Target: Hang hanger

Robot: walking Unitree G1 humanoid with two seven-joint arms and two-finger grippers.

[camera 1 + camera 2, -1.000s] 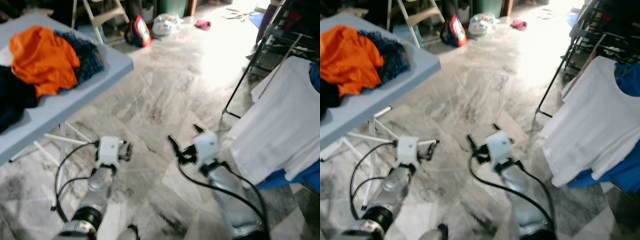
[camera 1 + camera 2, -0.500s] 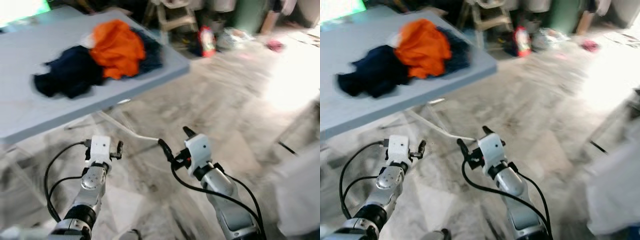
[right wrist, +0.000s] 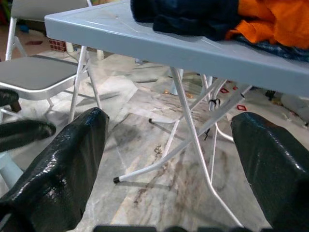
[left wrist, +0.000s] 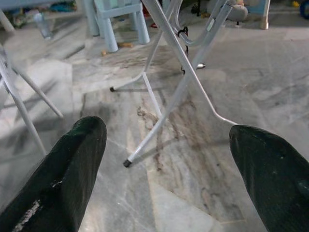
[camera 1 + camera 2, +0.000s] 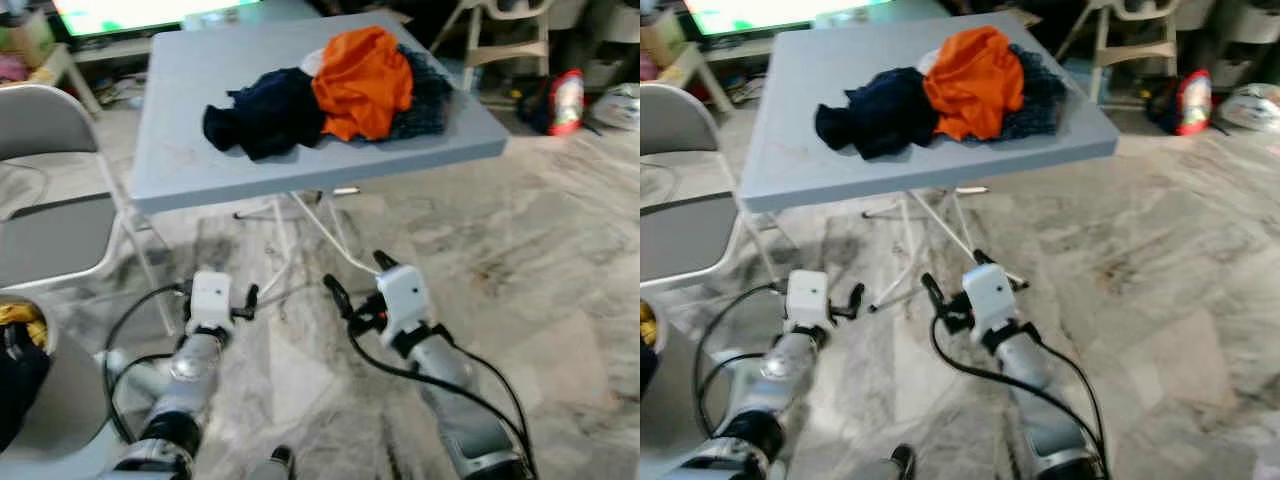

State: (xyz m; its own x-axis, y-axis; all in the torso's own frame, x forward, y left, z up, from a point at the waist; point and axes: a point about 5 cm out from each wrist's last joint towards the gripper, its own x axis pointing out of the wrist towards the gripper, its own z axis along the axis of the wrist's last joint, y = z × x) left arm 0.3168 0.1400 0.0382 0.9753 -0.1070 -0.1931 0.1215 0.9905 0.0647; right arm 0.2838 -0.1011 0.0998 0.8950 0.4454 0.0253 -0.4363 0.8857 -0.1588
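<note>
Both arms reach forward low over the marble floor. My left gripper is open with nothing in it; past its fingers lie the table's white legs. My right gripper is open too and holds nothing, just short of the table's front edge; beyond its fingers are the table's white legs and the floor. On the grey-blue folding table lies a heap of clothes: an orange garment and a dark navy one.
A grey folding chair stands at the left beside the table. A round basket with dark and yellow cloth is at the bottom left. A red bag and a white chair stand at the back right. Open floor lies to the right.
The whole view has swung left: the rack with the white shirt has left the picture and the table now stands in the middle. Both arms keep the same pose, fingers apart.
</note>
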